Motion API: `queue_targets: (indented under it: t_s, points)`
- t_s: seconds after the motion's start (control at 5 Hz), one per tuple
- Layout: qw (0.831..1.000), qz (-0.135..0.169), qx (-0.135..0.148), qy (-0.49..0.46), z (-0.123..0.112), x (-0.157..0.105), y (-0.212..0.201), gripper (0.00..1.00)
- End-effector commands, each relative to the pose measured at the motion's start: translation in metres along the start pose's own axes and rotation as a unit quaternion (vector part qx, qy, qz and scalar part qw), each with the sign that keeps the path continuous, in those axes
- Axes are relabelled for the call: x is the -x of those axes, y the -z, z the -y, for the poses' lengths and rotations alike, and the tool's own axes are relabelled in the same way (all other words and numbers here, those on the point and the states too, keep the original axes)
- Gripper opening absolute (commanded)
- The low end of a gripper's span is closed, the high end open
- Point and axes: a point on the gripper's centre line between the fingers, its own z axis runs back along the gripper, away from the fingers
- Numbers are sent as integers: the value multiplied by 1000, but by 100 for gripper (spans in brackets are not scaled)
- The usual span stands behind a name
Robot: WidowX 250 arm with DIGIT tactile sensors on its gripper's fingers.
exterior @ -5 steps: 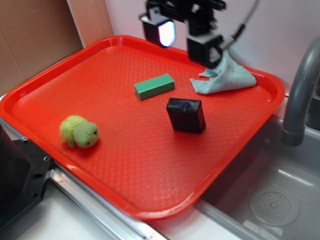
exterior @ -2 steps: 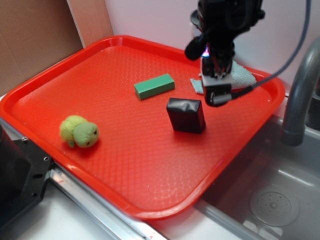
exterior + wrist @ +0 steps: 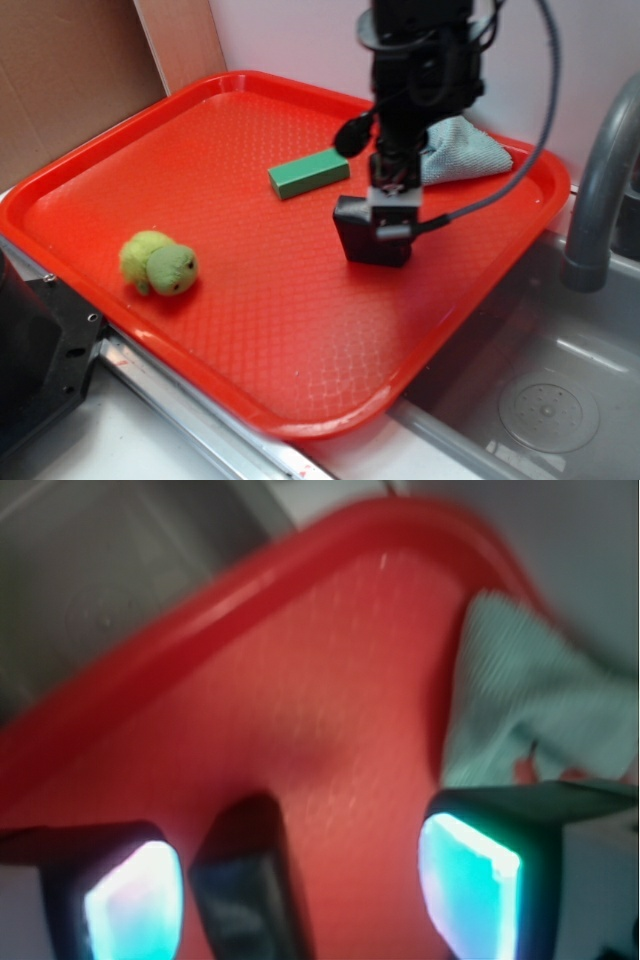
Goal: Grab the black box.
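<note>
Since the earlier frame, the gripper (image 3: 392,212) has come left and down, from beside the grey cloth (image 3: 462,150) to just above the black box (image 3: 362,240), which sits right of centre on the red tray (image 3: 120,170). Its fingers are spread apart with nothing between them yet, the box lying near the left pad (image 3: 130,900). It looks light, stiff and glossy, so probably slippery; I would grip low across two flat opposite faces.
</note>
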Motion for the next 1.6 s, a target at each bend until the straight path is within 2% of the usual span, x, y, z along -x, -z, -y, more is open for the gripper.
queue_targets:
  t_s: [0.0, 0.2, 0.4, 0.6, 0.8, 1.0, 1.2, 1.4]
  points:
    - [998, 56, 37, -8, 14, 11, -9, 100]
    - [998, 50, 43, 5, 12, 11, 6, 100]
    - [998, 49, 35, 14, 9, 14, 15, 100]
    - [998, 34, 44, 13, 4, 13, 29, 15]
    - [999, 24, 46, 11, 5, 16, 31, 0]
    - [999, 27, 43, 1, 4, 17, 23, 0]
    - [996, 26, 39, -71, -8, 21, -16, 0]
    - [979, 61, 33, -192, -22, 47, -62, 0]
